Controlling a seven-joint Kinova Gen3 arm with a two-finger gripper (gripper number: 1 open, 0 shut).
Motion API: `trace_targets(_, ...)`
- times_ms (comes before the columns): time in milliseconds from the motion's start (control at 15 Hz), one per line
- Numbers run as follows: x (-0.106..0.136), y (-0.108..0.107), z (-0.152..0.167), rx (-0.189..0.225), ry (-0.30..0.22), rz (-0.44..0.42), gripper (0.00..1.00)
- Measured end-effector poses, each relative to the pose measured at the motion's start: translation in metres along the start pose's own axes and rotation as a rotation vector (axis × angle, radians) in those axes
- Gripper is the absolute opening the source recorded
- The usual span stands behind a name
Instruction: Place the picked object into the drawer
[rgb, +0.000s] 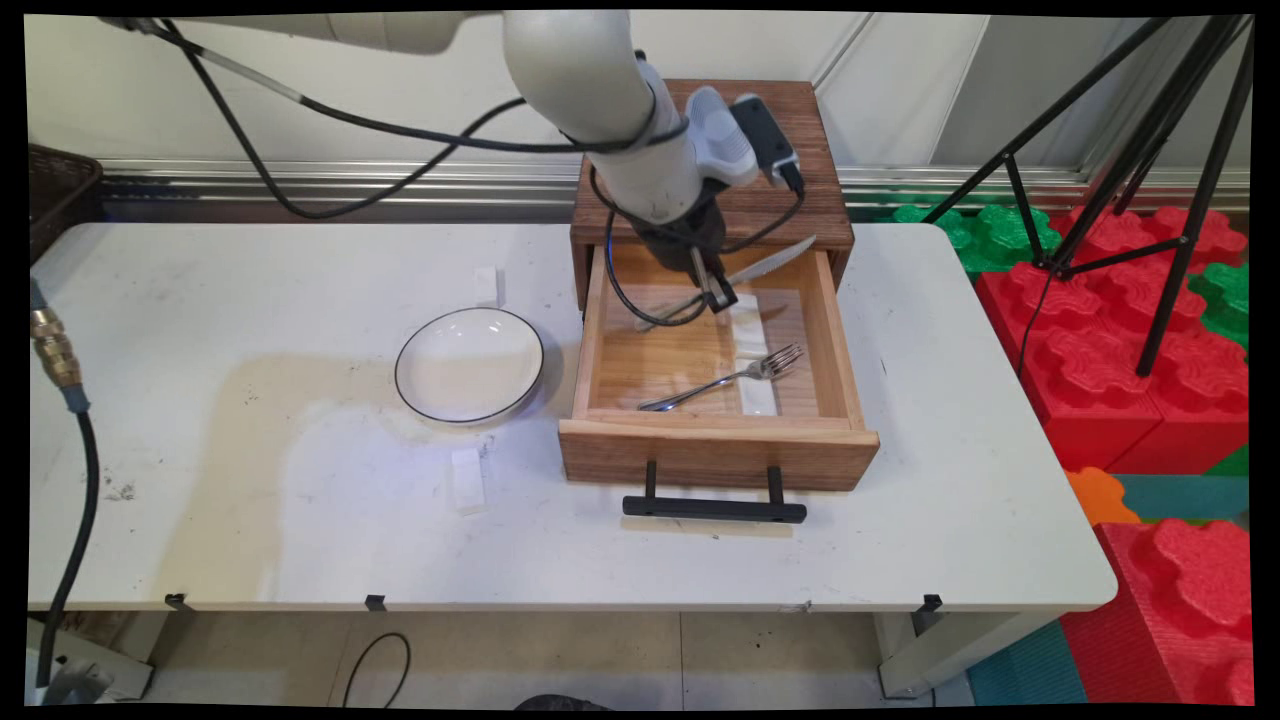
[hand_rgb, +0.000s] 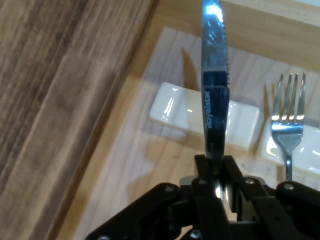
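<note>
1. The gripper (rgb: 714, 296) is clamped on a table knife (rgb: 765, 266), pinching it partway along its length; in the hand view the serrated blade (hand_rgb: 215, 75) runs straight out from between the closed fingers (hand_rgb: 202, 167).
2. The knife sits above the rear half of the open wooden drawer (rgb: 830, 340), its tip angled toward 2 o'clock over the drawer's back right corner, close under the front lip of the wooden cabinet (rgb: 800, 150).
3. Inside the drawer, a fork (rgb: 725, 378) lies across a white cutlery rest (rgb: 760, 395) at the gripper's 5 o'clock; a second white cutlery rest (rgb: 748, 325) lies just beside the gripper, beneath the knife.
4. Handling judgement: the grip appears centred and the blade true to the gripper's line; any lowering should keep the blade level and clear of the fork tines.
5. Edges: the cabinet lip at 12 o'clock and the drawer's right wall at 3 o'clock are the tightest limits. Open drawer floor lies toward 8 o'clock.
6. Outside, a white dish (rgb: 469, 364) stands on the bench (rgb: 250, 480) at 9 o'clock of the drawer, apart from it.
</note>
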Motion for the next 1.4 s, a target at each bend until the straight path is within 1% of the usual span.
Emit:
trace_targets(667, -0.006, 0.002, 0.041, -0.017, -0.018, 0.001, 0.00)
trace_targets(1400, -0.016, -0.003, 0.070, -0.029, -0.030, 0.015, 0.00)
